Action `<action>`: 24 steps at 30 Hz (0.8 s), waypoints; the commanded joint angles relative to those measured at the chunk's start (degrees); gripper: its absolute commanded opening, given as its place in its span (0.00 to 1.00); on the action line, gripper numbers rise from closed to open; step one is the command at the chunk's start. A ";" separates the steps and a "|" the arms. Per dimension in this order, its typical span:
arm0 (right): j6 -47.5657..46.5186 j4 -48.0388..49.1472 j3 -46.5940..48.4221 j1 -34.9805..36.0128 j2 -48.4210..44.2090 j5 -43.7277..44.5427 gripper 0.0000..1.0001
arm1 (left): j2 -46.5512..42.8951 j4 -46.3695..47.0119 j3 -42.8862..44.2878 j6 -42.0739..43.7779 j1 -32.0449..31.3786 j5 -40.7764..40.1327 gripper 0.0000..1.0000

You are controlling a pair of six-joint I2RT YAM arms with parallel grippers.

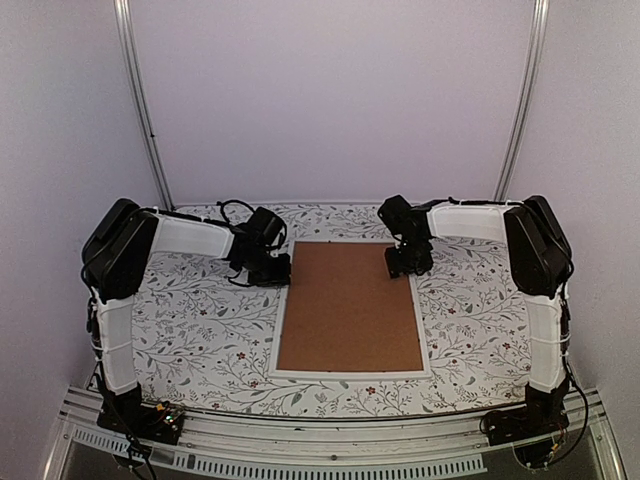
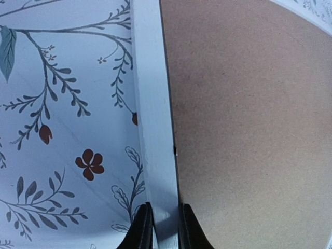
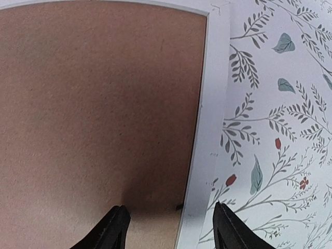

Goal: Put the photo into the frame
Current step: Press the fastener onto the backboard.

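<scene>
The frame [image 1: 350, 374] lies flat on the flowered tablecloth, its narrow white border around a brown backing board [image 1: 348, 305]. The photo is hidden. My left gripper [image 1: 283, 268] is at the frame's far left corner. In the left wrist view that left gripper [image 2: 166, 228] is shut on the white border [image 2: 153, 129], one finger on each side of it. My right gripper [image 1: 400, 268] hovers at the far right corner. In the right wrist view it [image 3: 171, 228] stands open astride the border [image 3: 210, 114], one finger over the board [image 3: 98, 104], the other over the cloth.
The flowered tablecloth [image 1: 200, 320] covers the table on both sides of the frame. Metal rails [image 1: 140, 110] rise at the back corners against a plain wall. The arm bases sit on the slotted bar [image 1: 320, 455] at the near edge.
</scene>
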 commanded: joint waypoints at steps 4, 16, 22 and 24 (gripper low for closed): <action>-1.27 -4.50 -3.44 0.70 -11.10 -2.78 0.62 | 1.34 0.59 -1.32 0.84 -2.65 2.03 0.00; 2.14 -6.38 -18.67 0.52 -20.80 -5.03 0.62 | 0.92 0.30 -1.31 0.73 -2.46 1.52 0.00; 3.69 -4.50 -23.68 0.52 -22.82 -6.94 0.62 | 0.68 0.11 -1.40 0.79 -2.39 1.27 0.00; 3.86 -3.89 -24.51 0.52 -22.74 -7.29 0.62 | 0.70 0.11 -1.41 0.77 -2.37 1.32 0.00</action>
